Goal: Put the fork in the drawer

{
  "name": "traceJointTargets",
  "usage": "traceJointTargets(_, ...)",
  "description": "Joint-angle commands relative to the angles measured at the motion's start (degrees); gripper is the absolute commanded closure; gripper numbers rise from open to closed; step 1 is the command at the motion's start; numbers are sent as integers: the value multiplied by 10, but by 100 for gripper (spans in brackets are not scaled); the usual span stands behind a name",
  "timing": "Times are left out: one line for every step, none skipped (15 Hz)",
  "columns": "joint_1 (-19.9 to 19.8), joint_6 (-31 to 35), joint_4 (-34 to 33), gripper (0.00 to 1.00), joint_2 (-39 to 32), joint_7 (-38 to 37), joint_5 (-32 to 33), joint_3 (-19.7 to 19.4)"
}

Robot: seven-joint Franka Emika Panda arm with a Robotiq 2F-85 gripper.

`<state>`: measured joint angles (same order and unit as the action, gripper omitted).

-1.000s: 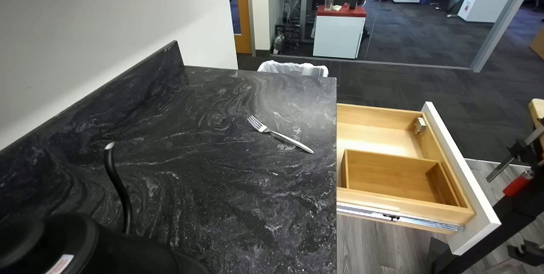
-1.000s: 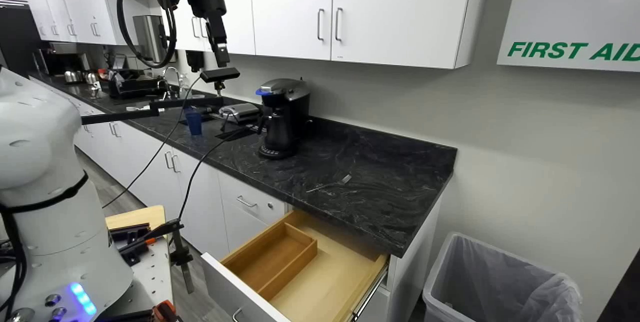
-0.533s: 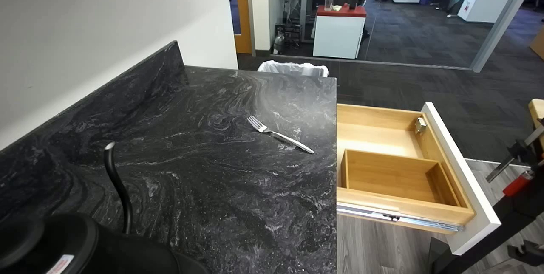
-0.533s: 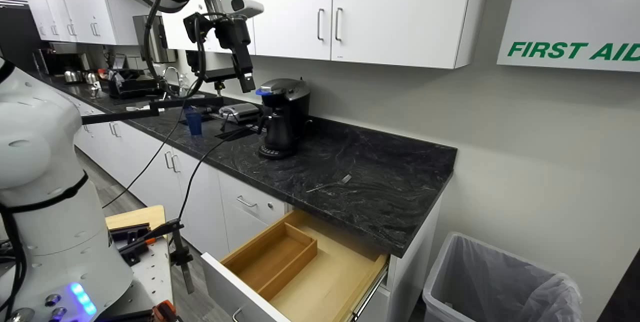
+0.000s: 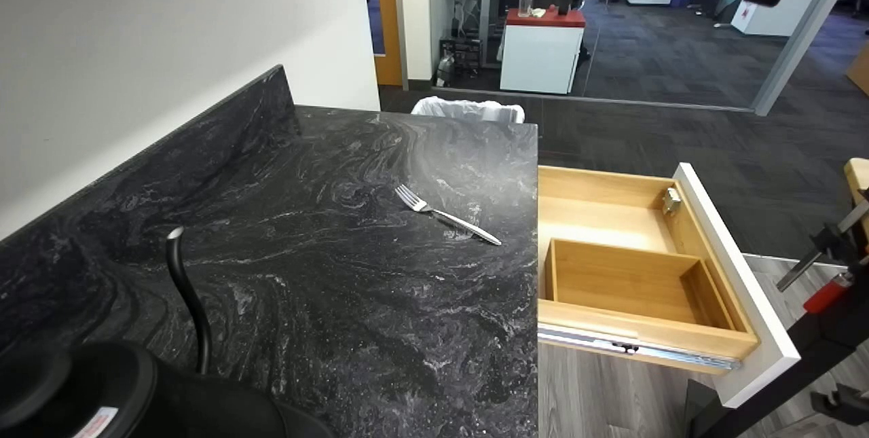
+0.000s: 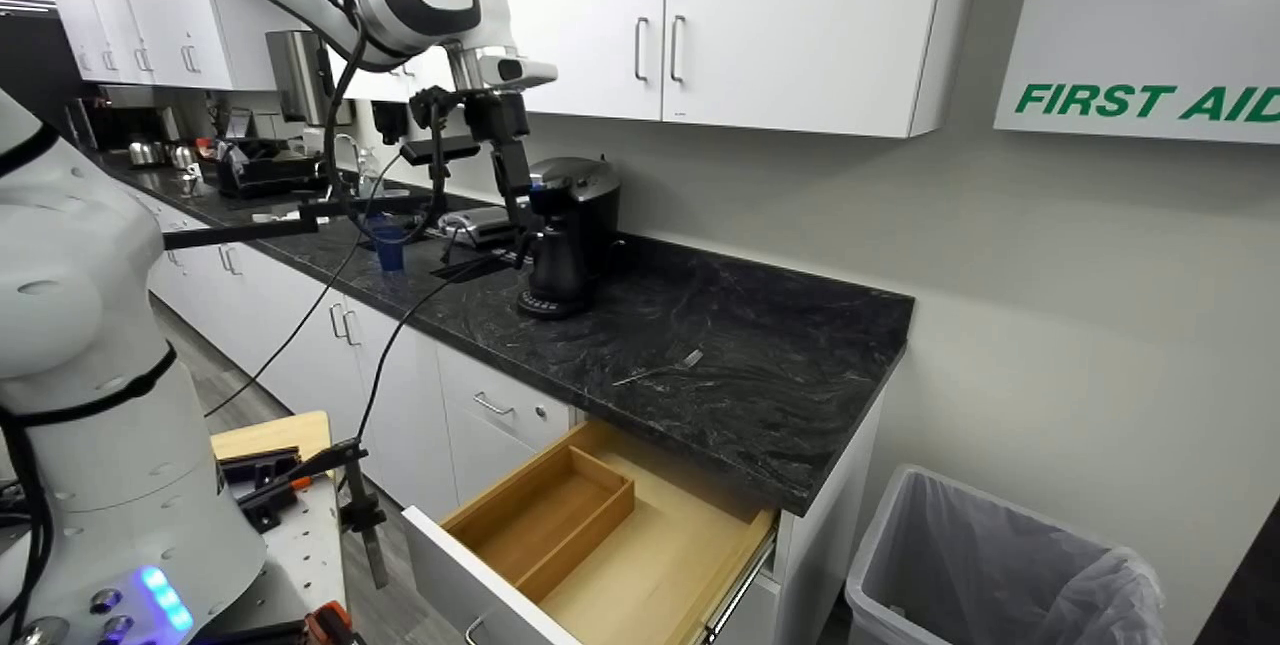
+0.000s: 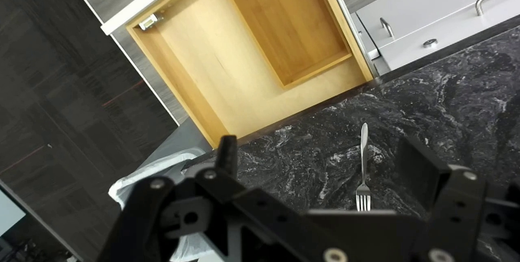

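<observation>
Gripper (image 7: 319, 150) has jaws spread wide, nothing held, well apart from the metal fork (image 7: 363, 170); fork lies flat on the black marbled countertop (image 7: 467, 103), handle at 12 o'clock in the wrist view, wooden drawer (image 7: 215, 59) toward 10 or 11. Best, I judge: shift toward 3 o'clock to centre, set the 2 jaws across the slim handle, descend gently.

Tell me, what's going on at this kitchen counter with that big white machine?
A robot arm has the job of putting the fork in the drawer. Right now it is handling nothing: its tool hangs open in the air, apart from the fork, which lies on the black countertop. The drawer stands pulled open below the countertop's edge, with the fork not yet inside.
</observation>
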<state>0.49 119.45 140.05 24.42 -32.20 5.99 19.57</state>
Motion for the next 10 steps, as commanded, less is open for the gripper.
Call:
traceJointTargets(1,32,-15,0,-64,-34,26,-3)
traceJointTargets(1,37,-21,0,-83,-38,33,-4)
traceJointTargets(2,42,-26,0,-100,-43,43,-5)
traceJointTargets(3,45,-35,0,-119,-51,57,-5)
traceJointTargets(5,47,-44,0,-136,-59,69,-7)
traceJointTargets(8,46,-53,0,-149,-64,81,-10)
traceJointTargets(11,44,-62,0,-164,-68,90,-13)
traceJointTargets(15,41,-73,0,-177,-71,101,-17)
traceJointTargets(20,38,-82,0,-187,-73,108,-21)
traceJointTargets(24,31,-89,0,-192,-73,111,-26)
